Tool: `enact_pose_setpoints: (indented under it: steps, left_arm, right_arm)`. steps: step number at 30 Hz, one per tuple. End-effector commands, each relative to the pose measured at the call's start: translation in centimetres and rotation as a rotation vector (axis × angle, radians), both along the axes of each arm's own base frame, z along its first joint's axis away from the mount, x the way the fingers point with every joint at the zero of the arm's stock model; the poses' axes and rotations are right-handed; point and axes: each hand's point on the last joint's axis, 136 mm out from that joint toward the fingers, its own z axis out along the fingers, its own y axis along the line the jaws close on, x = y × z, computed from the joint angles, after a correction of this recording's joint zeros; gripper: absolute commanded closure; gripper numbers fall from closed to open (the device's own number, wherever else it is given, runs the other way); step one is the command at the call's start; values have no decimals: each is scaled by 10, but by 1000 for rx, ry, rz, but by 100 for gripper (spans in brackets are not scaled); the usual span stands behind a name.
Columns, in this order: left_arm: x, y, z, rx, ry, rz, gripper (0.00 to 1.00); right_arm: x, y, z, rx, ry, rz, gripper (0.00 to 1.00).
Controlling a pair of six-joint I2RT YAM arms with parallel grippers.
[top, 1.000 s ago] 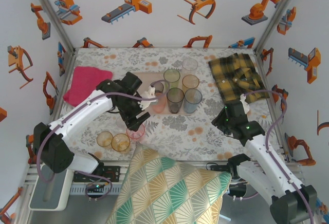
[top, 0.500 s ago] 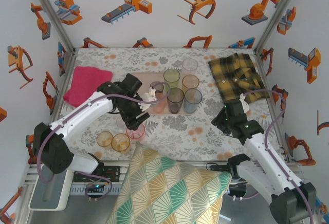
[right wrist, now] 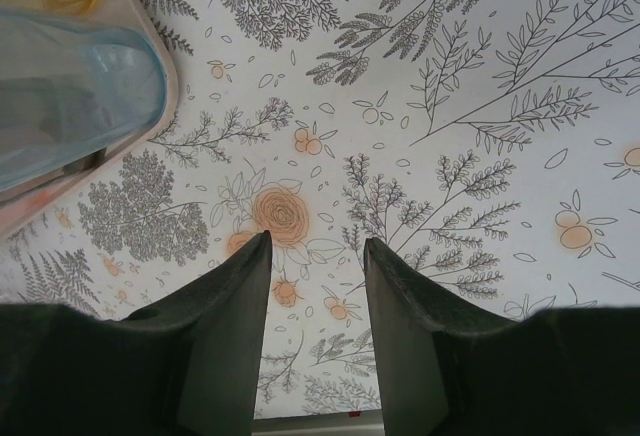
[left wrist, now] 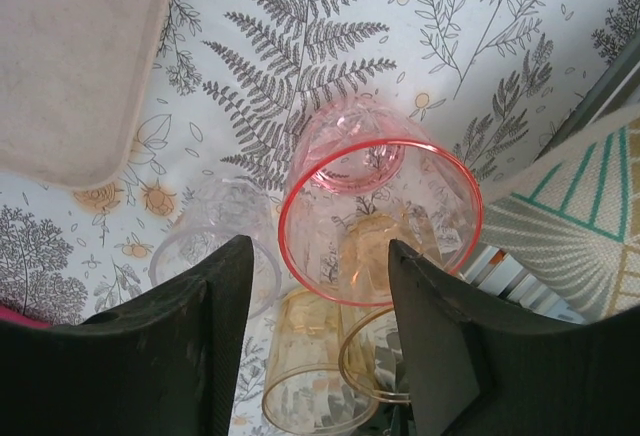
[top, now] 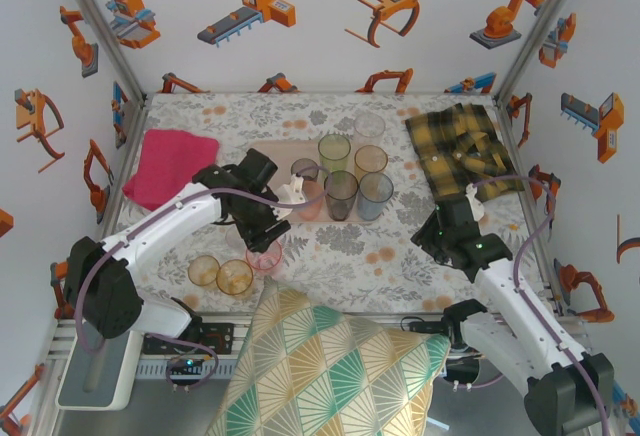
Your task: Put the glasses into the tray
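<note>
**Left jaws spread over the pink glass; tray already stocked**

Top view: the tray [top: 288, 152] lies mid-table and carries a cluster of glasses, among them a green glass [top: 334, 149], a smoky grey glass [top: 340, 193] and a blue glass [top: 376, 194]. The pink glass [top: 264, 259] stands off the tray on the tablecloth [top: 340, 246], at about 7 o'clock from it. Two amber glasses [top: 235, 277] stand at its 8 o'clock. The left gripper [top: 265, 232] hangs just above the pink glass. Its arm has shifted slightly since a second ago, while the pink glass and the amber pair stand where they stood. The right gripper [top: 432, 230], at 4 o'clock from the tray, has not moved. A magenta cloth [top: 165, 161] lies at 9 o'clock from the tray, a plaid cloth [top: 460, 146] at 3 o'clock and a patterned cushion [top: 330, 366] at 6 o'clock.

Left wrist view: the left gripper [left wrist: 320, 246] has its fingers [left wrist: 190, 346] apart, pinching nothing. The pink glass [left wrist: 380, 206] sits just beyond the tips. The finger at 3 o'clock overlaps its rim, and whether it touches cannot be told. The other finger is clear of the rim. A clear glass [left wrist: 215, 241] stands at 9 o'clock from the pink one. The tray's corner [left wrist: 80, 56] lies at 10 o'clock.

Right wrist view: the right gripper [right wrist: 315, 256] is spread over bare tablecloth with nothing between its fingers. The blue glass [right wrist: 70, 96] stands on the tray's corner [right wrist: 172, 86] at 10 o'clock.
</note>
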Motion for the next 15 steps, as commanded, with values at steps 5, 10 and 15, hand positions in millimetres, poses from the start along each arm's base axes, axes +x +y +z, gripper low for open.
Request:
enact_pose_setpoints:
  steps: [5,10,15]
  left_arm:
    - [4,-3,-8,-8,-25,-2,50]
    - [3,-5,-13,-17,-7,6,55]
    - [3,-6,-17,-13,-1,12,61]
  right_arm:
    - [5,0,-2,14,-9,-24,58]
    - [5,-1,-1,16,-14,-25,58]
    - [5,-1,0,14,-14,-24,58]
